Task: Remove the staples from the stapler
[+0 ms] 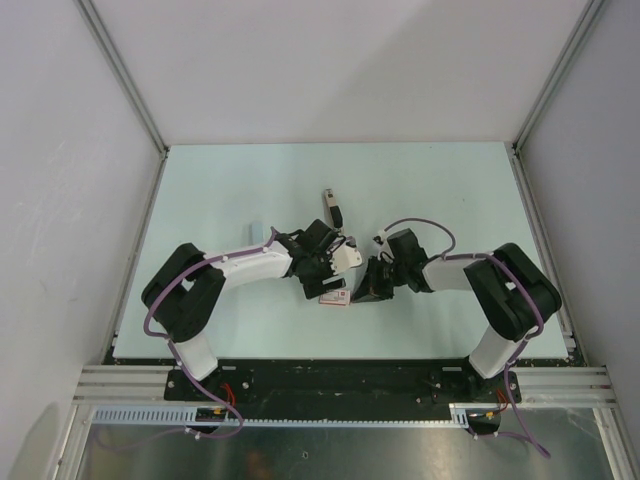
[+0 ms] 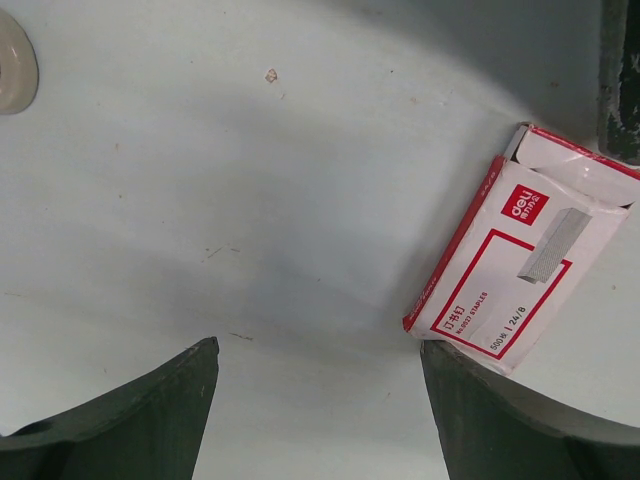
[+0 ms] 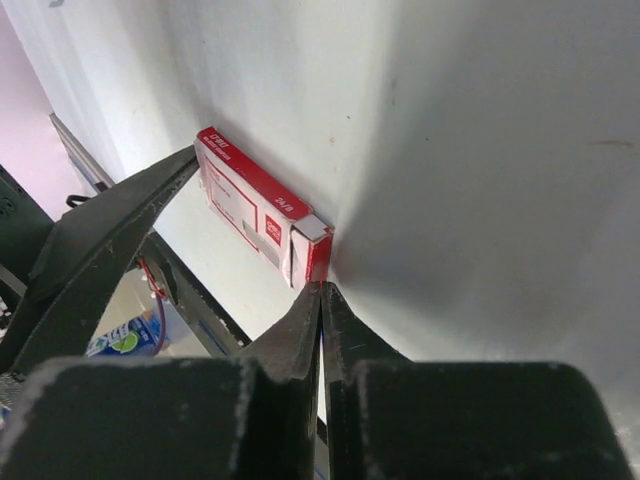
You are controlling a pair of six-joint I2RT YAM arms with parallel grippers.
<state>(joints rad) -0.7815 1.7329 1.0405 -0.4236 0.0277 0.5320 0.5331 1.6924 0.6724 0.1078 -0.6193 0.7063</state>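
The stapler (image 1: 332,207) lies on the table beyond both grippers, tan-grey with a black top; neither wrist view shows it. No loose staples show anywhere. My left gripper (image 1: 322,283) is open and empty in its wrist view (image 2: 318,346), low over the table, with its right finger (image 2: 480,420) at the corner of the red-and-white staple box (image 2: 520,260). My right gripper (image 1: 362,290) is shut with nothing between its fingers. Its tips (image 3: 320,288) sit just before the open end of the box (image 3: 265,215).
The staple box (image 1: 335,297) lies between the two grippers near the table's middle front. A small grey-blue object (image 1: 257,232) sits by the left forearm. A white rounded part (image 2: 12,62) shows at the left wrist view's corner. The table's front edge (image 1: 340,358) is close behind.
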